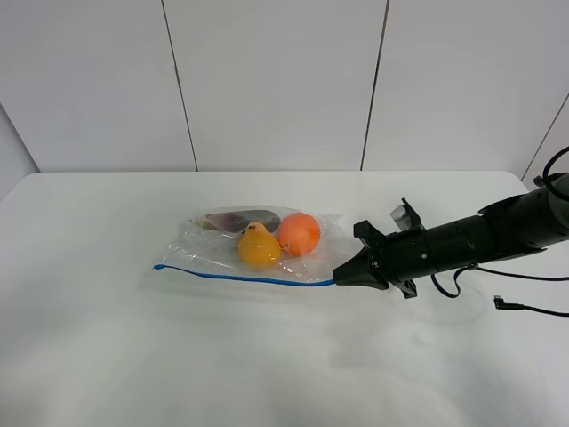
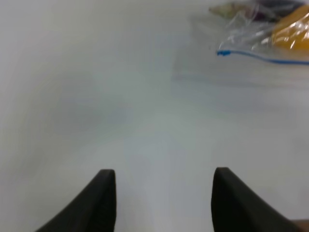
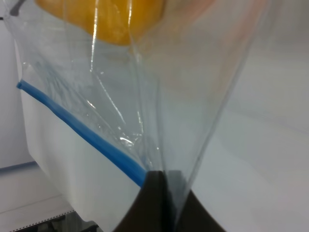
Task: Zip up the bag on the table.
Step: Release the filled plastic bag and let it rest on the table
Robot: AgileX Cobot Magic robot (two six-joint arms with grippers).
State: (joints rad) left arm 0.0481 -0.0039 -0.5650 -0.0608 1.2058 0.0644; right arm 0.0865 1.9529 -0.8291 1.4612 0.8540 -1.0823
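The clear bag (image 1: 258,240) lies flat in the middle of the white table (image 1: 116,356). Through it show an orange fruit (image 1: 299,233), a yellow fruit (image 1: 259,246) and a dark purple piece (image 1: 238,219). Its blue zip strip (image 1: 240,277) runs along the near edge. My right gripper (image 1: 340,278) is shut on the bag's right corner at the end of that strip; the right wrist view shows the fingertips (image 3: 159,193) pinching plastic beside the strip (image 3: 82,128). My left gripper (image 2: 163,193) is open over bare table, well off the bag (image 2: 260,29) and the strip's free end (image 2: 223,52).
A black cable (image 1: 524,308) with a plug lies on the table at the far right, beside the right arm (image 1: 480,236). White wall panels (image 1: 276,80) stand behind the table's far edge. The left arm does not show in the exterior high view.
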